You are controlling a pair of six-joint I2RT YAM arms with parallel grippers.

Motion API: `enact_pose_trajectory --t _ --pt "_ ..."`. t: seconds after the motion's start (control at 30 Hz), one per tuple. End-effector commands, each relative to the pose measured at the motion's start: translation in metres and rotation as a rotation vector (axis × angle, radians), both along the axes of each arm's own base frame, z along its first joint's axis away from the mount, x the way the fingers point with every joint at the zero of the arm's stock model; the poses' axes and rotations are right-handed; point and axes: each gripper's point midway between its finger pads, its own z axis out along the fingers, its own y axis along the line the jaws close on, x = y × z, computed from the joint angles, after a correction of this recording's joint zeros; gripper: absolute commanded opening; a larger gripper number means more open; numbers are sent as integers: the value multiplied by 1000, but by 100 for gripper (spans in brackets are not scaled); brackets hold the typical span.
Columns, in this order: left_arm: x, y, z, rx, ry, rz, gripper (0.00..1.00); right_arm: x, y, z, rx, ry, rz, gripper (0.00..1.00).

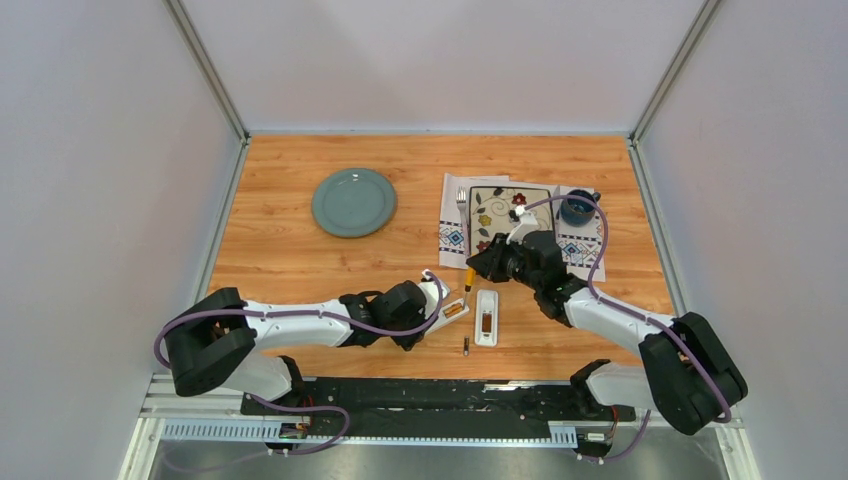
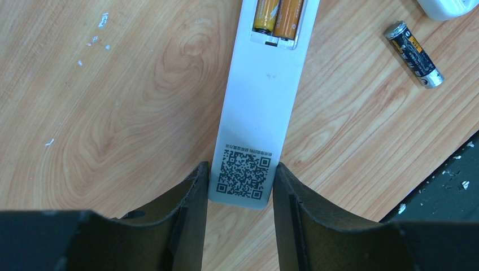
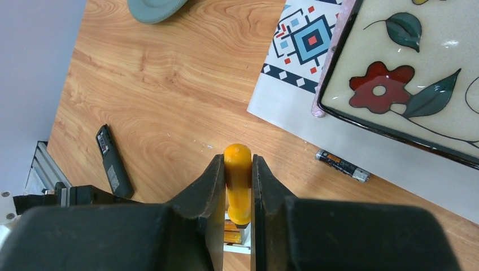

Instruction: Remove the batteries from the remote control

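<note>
A white remote control [image 2: 257, 107] lies back-up on the wood, its battery bay open. Two gold-orange batteries [image 2: 277, 14] sit side by side in the bay. My left gripper [image 2: 240, 165] is shut on the remote's near end, with both fingers against its sides by the QR label. A dark battery [image 2: 414, 53] lies loose to the right. My right gripper [image 3: 237, 158] is shut on an orange screwdriver handle [image 3: 238, 186], which points down at the bay's batteries [image 3: 233, 228]. From above, both grippers [image 1: 440, 300] [image 1: 478, 268] meet over the remote [image 1: 455, 310].
A second white remote-like piece [image 1: 486, 318] lies right of the remote, with the loose battery [image 1: 466, 347] in front. Another dark battery [image 3: 342, 165] lies by the placemat [image 3: 294, 96] under a floral tray [image 3: 429, 68]. My black left gripper is at left, and a green plate [image 1: 353, 201] far left.
</note>
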Motion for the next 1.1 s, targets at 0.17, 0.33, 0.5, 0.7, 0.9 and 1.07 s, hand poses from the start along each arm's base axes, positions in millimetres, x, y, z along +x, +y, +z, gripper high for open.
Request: enact_pose_trajectory --t 0.17,0.33,0.5,0.7,0.9,1.07 --pt "-27 14 -28 87 130 -27 0 -21 30 32 155 21 118 0" --pt "-27 15 -30 99 135 -28 0 -24 34 39 191 27 131 0" --pt "-26 15 -30 97 135 -27 0 -27 38 47 237 34 147 0" --pt "-27 14 -32 97 140 -28 0 -29 41 52 263 41 161 0" --pt "-31 12 -36 91 163 -37 0 -31 43 51 270 50 167 0" --pt "-35 10 -40 92 186 -45 0 -34 43 55 302 41 170 0"
